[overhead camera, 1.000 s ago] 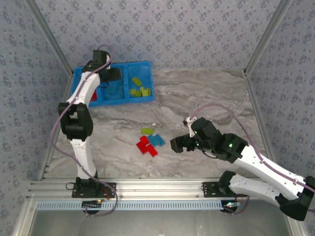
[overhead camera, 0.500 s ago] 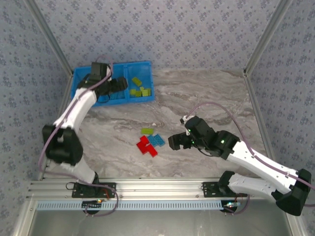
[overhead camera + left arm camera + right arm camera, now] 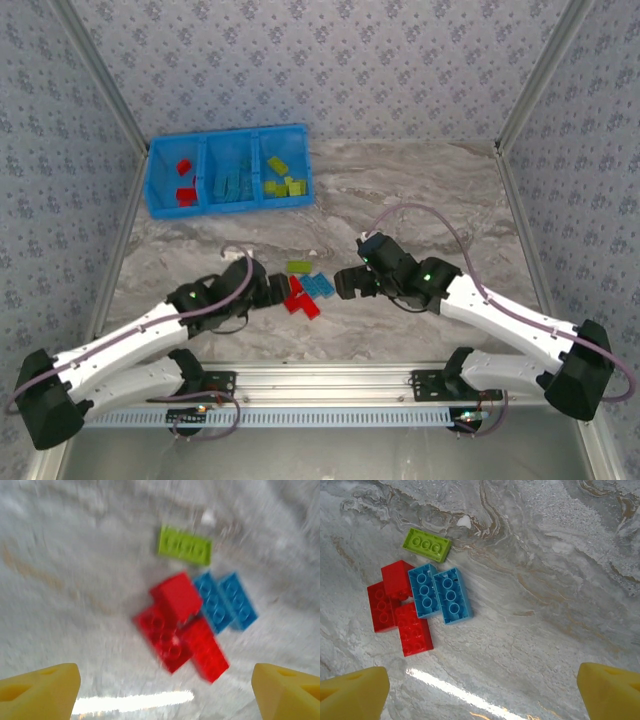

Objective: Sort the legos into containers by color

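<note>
A small pile of legos lies mid-table: a lime green one (image 3: 298, 266), two light blue ones (image 3: 318, 285) and three red ones (image 3: 300, 300). My left gripper (image 3: 272, 292) is open just left of the pile. In the left wrist view the red legos (image 3: 175, 625) lie ahead of its empty yellow fingertips (image 3: 40, 690), blurred. My right gripper (image 3: 345, 283) is open just right of the pile. In the right wrist view the blue pair (image 3: 440, 595), the green lego (image 3: 426, 545) and the red ones (image 3: 400, 610) lie far left of centre. The blue bin (image 3: 230, 209) holds the containers at the back left.
The bin's left compartment holds red legos (image 3: 184, 190), the middle one blue (image 3: 232, 186), the right one green (image 3: 282, 180). A metal rail (image 3: 320, 380) runs along the near edge, and patterned walls close in the table. Bare marble lies to the right.
My left arm swung from the bin down to the left side of the pile, and its jaws widened. My right gripper slid left and a little farther back, toward the pile.
</note>
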You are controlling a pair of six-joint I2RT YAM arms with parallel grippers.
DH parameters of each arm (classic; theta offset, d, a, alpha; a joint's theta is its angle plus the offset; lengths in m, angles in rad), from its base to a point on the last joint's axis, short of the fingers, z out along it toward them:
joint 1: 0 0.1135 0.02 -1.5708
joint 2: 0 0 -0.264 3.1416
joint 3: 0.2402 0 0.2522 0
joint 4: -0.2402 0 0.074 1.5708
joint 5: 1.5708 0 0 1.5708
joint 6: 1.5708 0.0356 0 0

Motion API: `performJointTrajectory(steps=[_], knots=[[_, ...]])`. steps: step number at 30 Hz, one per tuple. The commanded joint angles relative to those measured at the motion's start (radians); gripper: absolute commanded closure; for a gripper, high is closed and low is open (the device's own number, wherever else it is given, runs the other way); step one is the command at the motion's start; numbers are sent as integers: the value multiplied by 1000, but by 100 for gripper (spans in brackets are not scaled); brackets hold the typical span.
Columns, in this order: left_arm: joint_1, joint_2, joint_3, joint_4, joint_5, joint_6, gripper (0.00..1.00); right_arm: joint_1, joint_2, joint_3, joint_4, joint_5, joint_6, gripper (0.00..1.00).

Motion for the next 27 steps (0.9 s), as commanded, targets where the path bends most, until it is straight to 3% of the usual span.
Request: performJointTrajectory(steps=[1, 12, 17, 27], knots=[[-35, 59, -16, 93, 40, -143, 10, -2, 21, 23, 35, 11, 32, 1], [-38, 381, 71, 146, 51, -91, 13, 4, -8, 29, -27, 33, 45, 1], [-37, 441, 62, 170, 35, -98, 16, 2, -27, 21, -30, 44, 46, 1], [-28, 423, 13, 119, -4, -123, 37, 1, -20, 18, -22, 34, 51, 1]])
